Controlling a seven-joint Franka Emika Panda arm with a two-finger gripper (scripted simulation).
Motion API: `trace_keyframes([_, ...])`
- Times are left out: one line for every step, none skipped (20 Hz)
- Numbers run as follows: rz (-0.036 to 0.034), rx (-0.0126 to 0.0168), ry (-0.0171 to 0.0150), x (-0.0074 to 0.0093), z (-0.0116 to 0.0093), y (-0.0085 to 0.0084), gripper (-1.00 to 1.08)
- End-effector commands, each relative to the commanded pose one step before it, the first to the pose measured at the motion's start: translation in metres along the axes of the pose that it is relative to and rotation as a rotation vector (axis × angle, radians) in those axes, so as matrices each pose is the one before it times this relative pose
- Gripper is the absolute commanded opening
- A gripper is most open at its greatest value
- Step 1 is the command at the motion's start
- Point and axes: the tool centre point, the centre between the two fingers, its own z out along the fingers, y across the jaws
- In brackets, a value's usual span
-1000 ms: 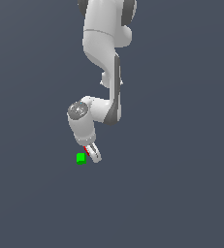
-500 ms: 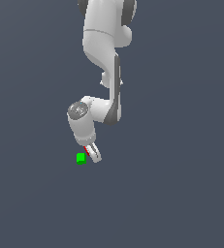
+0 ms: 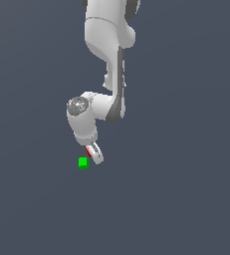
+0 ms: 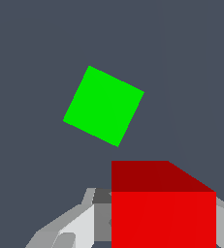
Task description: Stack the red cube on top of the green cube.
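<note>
— Two cubes, one gap to close. Where does the red cube (image 4: 163, 206) sit against the green cube (image 4: 104, 105)?

— Clamped between the fingers of the gripper (image 3: 93, 153), just beside the green cube (image 3: 83, 163) and, as I judge it, lifted off the floor. In the exterior view only a sliver of red (image 3: 89, 151) shows between the fingers, on the green cube's right and a little above it.

— So it isn't over the target yet?

— Not quite. From the wrist view the green cube lies clear of the red one, no overlap, and it's turned at an angle to the red cube's edges.

— What makes the placing go well, then?

— Shift sideways until red hides green from the wrist camera, keeping height so the carried cube doesn't knock the green one. Twisting the wrist to match the edges would probably give a steadier seat. Then lower straight and let go only once it rests.
</note>
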Motion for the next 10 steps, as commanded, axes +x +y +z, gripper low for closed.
trace_keyframes([0.00021,0.00152,0.00106,0.00013,-0.01848,-0.00007,-1.0])
trace_keyframes([0.0,0.0,0.0,-0.00007,-0.0073,0.00007,-1.0])
trace_keyframes([0.0,0.0,0.0,-0.00003,-0.00676,0.00005,-1.0])
trace_keyframes([0.0,0.0,0.0,0.00001,-0.00621,0.00003,-1.0])
trace_keyframes([0.0,0.0,0.0,0.00005,-0.00564,0.0,-1.0])
trace_keyframes([0.00029,-0.0003,0.00026,0.00019,-0.00503,0.00007,-1.0])
trace_keyframes([0.0,0.0,0.0,0.00012,-0.00445,-0.00005,-1.0])
trace_keyframes([0.0,0.0,0.0,0.00015,-0.00382,-0.00007,-1.0])
trace_keyframes([-0.00018,-0.00026,0.00037,0.00004,-0.0032,-0.00019,-1.0])
trace_keyframes([0.0,0.0,0.0,0.00016,-0.00247,-0.00009,-1.0])
